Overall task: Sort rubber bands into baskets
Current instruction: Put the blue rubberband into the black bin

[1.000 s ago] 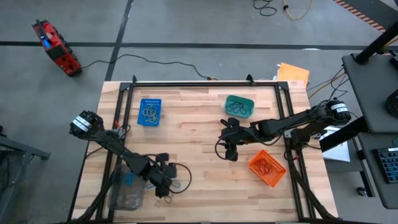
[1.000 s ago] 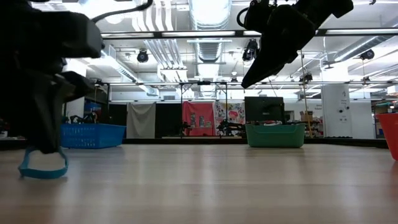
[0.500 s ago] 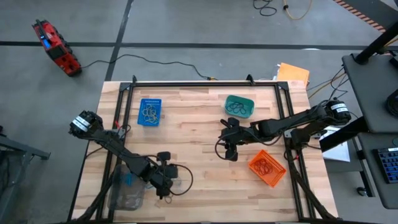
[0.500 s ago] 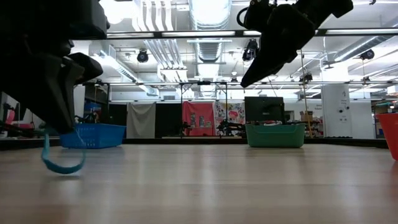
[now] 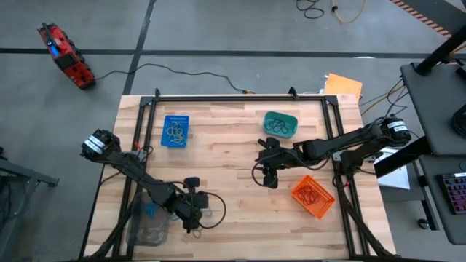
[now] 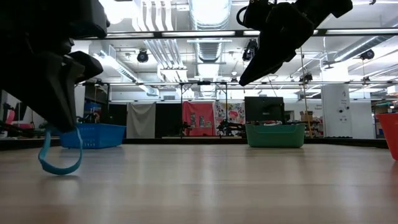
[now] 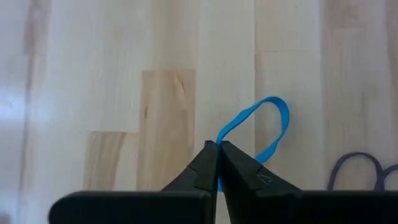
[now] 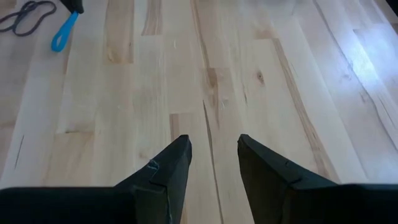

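My left gripper [image 5: 194, 218] is near the table's near left part, shut on a blue rubber band [image 7: 267, 124]. The band shows in the low view [image 6: 60, 155] as a loop hanging under the fingers. My right gripper [image 5: 268, 179] hovers open and empty over the table's middle, its fingers apart in the right wrist view [image 8: 212, 155]. The blue basket [image 5: 175, 131] and the teal basket [image 5: 280, 124] stand at the far side. The orange basket [image 5: 313, 196] stands near right, and the clear-grey basket [image 5: 148, 224] near left. A dark rubber band [image 7: 357, 171] lies on the wood beside the blue one. My left gripper pinches the blue band's upper end [image 7: 222, 138] between its two shut fingertips, coming from above and pointing down. The rest of the loop hangs slack below the fingers [image 6: 60, 163]. Whether its lower end touches the table, I cannot tell.
Bare wood lies between the two grippers and under my right gripper [image 8: 205, 81]. Black frame rails [image 5: 240, 97] run along the table's far edge and sides. Several bands lie in the blue, teal and orange baskets.
My left gripper has risen a little and gone slightly toward the table's right edge with the blue band. The band, a wide low loop before, now hangs as a narrower loop under the fingers.
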`<act>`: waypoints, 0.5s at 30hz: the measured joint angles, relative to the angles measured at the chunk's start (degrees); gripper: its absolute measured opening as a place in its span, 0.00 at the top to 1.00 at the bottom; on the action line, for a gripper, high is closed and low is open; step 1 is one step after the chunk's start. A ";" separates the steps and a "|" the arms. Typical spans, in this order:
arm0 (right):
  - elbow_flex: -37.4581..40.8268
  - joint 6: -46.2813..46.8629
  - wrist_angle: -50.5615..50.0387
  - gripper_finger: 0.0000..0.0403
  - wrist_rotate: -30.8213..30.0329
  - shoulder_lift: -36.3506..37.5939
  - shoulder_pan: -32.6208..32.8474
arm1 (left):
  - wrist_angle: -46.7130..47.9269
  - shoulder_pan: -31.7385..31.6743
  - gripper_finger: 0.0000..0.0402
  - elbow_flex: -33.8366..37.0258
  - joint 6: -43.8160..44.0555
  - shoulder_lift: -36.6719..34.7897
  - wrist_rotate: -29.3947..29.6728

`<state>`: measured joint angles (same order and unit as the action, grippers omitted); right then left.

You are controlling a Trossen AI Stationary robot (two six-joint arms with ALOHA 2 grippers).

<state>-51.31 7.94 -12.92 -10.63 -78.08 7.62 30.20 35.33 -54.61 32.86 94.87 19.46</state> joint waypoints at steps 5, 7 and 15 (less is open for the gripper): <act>0.00 -0.04 -0.01 0.69 0.00 0.00 0.00 | -0.07 0.31 1.00 0.00 0.00 -0.88 2.48; 0.00 -0.06 -0.01 0.69 -0.01 0.00 0.00 | -0.08 0.31 1.00 0.00 0.00 -1.79 3.25; 0.00 -0.53 -0.01 0.67 0.00 0.00 0.00 | -0.06 0.50 1.00 -0.02 -0.26 -7.84 6.93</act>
<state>-51.31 7.41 -12.93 -10.63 -78.08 7.62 30.14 35.83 -54.63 32.60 87.03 26.39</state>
